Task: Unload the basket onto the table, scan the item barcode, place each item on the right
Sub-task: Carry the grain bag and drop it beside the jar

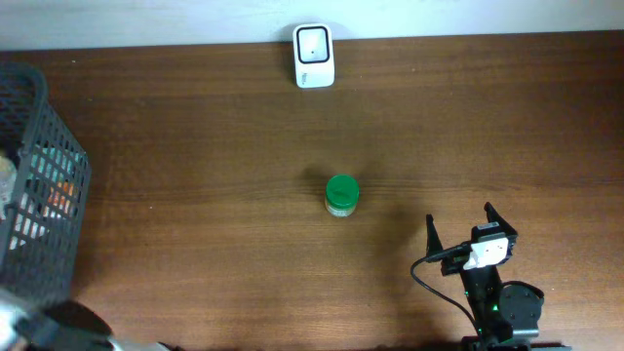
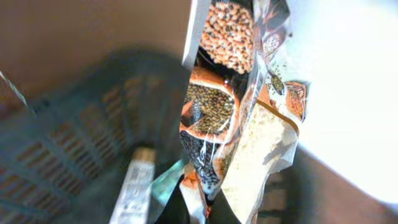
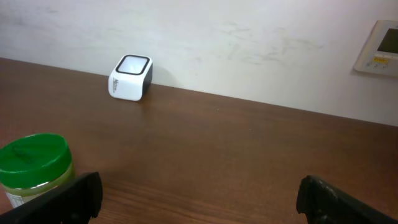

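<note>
Clamping down on the near end of a glossy grain pouch (image 2: 214, 118), the left gripper (image 2: 194, 214) has its jaws fully closed, though the fingers themselves barely show at the bottom edge of the left wrist view. The pouch runs lengthwise away from the gripper, from the bottom centre of that view up to the top, leaning slightly right. Its printed face is turned to the camera, with yellowish round pulses at the far end, dark seeds in the middle and a pale grain along the right side. No barcode can be made out on this face. Behind it lies the blurred dark plastic basket (image 1: 44, 210), with a white strip-shaped packet (image 2: 137, 186) lying inside. From overhead the basket stands at the left edge of the wooden table (image 1: 195, 146). Only a blur of the left arm shows at the bottom left corner, and the pouch cannot be picked out there.

The barcode scanner (image 1: 314, 56), a small white box, sits at the far edge of the table against the wall (image 3: 249, 37), its dark-rimmed window facing upward. A jar with a green lid (image 1: 341, 195) stands upright near the middle of the table, well apart from the scanner. The right gripper (image 1: 458, 216) is on the near right side of the table with its fingers spread wide and nothing between them, pointing toward the far wall.
</note>
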Controlling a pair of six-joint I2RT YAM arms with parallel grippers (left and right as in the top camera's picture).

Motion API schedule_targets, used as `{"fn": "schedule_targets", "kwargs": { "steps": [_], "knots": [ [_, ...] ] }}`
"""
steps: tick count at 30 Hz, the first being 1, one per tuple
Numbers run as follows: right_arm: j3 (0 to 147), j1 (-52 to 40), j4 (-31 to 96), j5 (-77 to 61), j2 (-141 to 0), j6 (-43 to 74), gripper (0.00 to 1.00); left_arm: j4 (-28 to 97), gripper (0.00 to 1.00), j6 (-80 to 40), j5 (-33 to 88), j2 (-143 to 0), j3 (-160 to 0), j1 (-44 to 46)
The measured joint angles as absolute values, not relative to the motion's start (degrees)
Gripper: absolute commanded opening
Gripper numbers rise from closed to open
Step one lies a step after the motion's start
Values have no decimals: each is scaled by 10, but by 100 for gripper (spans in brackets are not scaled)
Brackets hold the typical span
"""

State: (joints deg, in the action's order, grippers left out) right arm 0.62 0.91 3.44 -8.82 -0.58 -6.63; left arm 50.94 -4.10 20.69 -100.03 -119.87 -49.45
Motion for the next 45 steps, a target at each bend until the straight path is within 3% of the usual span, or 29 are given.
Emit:
{"fn": "schedule_targets", "kwargs": {
  "steps": [5, 12, 16, 23, 24, 25, 26, 27, 28, 34, 38, 42, 45],
  "knots": [
    [6, 9, 34, -88, -6, -66, 98, 592, 0, -60, 271, -867, -1217, -398],
    [6, 9, 34, -88, -6, -66, 98, 697, 0, -65, 270, -920, -1130, -157],
    [6, 9, 34, -88, -6, -66, 98, 583, 0, -104, 229, -970, -928, -15],
    [6, 9, 34, -88, -6, -66, 98, 350, 0, -312, 159, -1008, -717, 133],
    [6, 9, 34, -88, -6, -66, 98, 327, 13, -337, 153, -1012, -702, 155],
    [6, 9, 34, -88, -6, -66, 98, 314, 63, -354, 149, -1019, -696, 175],
    [6, 9, 34, -88, -6, -66, 98, 309, 89, -364, 147, -1025, -694, 190],
    [6, 9, 34, -88, -6, -66, 98, 302, 99, -371, 144, -1028, -693, 203],
    [6, 9, 34, -88, -6, -66, 98, 294, 99, -379, 136, -1030, -693, 221],
    [6, 9, 34, -88, -6, -66, 98, 309, 99, -389, 103, -1021, -700, 194],
    [6, 9, 34, -88, -6, -66, 98, 372, 99, -314, 46, -942, -762, 131],
    [6, 9, 34, -88, -6, -66, 98, 494, 99, -202, 32, -880, -937, 3],
    [6, 9, 34, -88, -6, -66, 98, 543, 99, -118, 17, -870, -1049, -144]
  ]
}}
